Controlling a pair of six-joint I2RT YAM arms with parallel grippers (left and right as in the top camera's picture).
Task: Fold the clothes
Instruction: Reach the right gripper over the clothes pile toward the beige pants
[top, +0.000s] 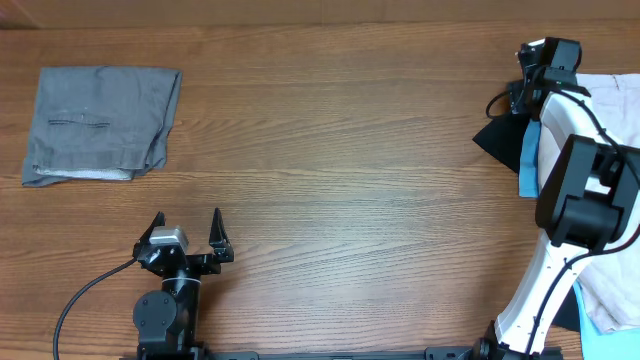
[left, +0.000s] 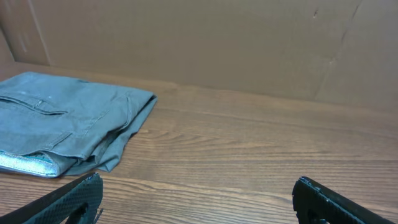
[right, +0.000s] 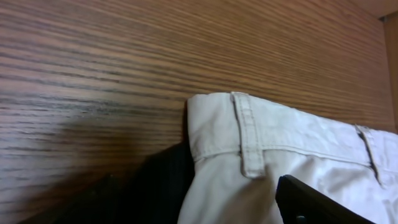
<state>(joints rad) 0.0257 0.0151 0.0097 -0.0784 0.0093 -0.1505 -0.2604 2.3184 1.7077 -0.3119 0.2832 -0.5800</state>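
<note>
nearest to the robot's base, the left pincer (top: 187, 238) hangs well above the brown wooden tabletop (top: 340, 170), its two black fingers (left: 62, 202) wide apart and holding nothing. it is well apart from the light beige cotton trousers (top: 612, 92), far to their left. the trousers lie along the right edge of the tabletop, partly out of the overhead view. their long axis seems to run from the near side to the far side, with the waistband (right: 280, 134) at the far end. a black cloth (top: 497, 138) and a light blue cloth (top: 528, 160) lie just beside them, on their left. the right pincer (top: 524, 88) is at that far end, just over the waistband corner. only one black finger (right: 317, 202) shows in the wrist view, so i cannot tell if it is apart or together. the right arm is clearly the nearer one, so i judge the grasp belongs to it. farthest to their left rests a folded grey pair of trousers (top: 100, 125).
</note>
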